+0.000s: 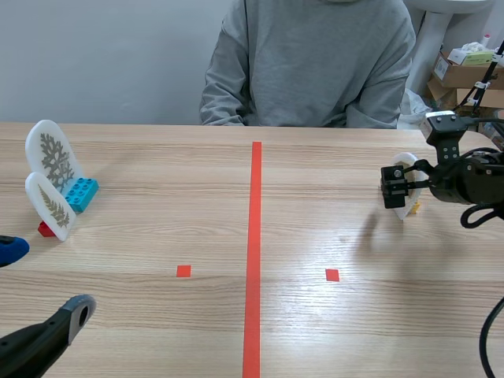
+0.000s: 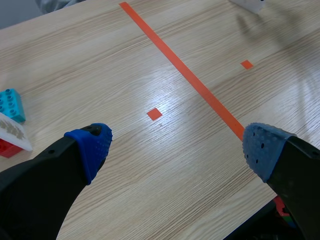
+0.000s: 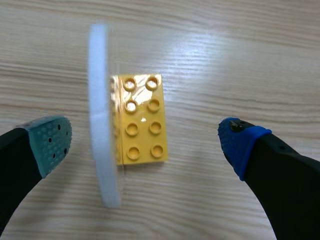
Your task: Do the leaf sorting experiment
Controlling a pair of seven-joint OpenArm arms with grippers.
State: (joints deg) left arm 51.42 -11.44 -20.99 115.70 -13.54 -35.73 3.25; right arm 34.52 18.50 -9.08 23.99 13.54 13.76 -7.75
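Observation:
Two white oval leaf cards stand at the table's left: a taller one (image 1: 53,155) on a blue brick (image 1: 81,193) and a shorter one (image 1: 50,205) on a red brick (image 1: 46,230). A third white card (image 3: 102,115) stands edge-on against a yellow brick (image 3: 140,118). My right gripper (image 3: 145,145) is open above them, one finger on each side, touching neither. In the scene view this gripper (image 1: 400,189) hovers at the right over the card (image 1: 408,179). My left gripper (image 1: 43,279) hangs open near the front left corner, holding nothing. From the left wrist, its open fingers (image 2: 92,145) frame bare table, with the blue brick (image 2: 10,104) off to one side.
A person in a grey sweater (image 1: 307,63) sits across the table. An orange-red tape line (image 1: 254,252) runs down the middle, with a small square mark on each side. Cardboard boxes (image 1: 465,71) are stacked beyond the far right corner.

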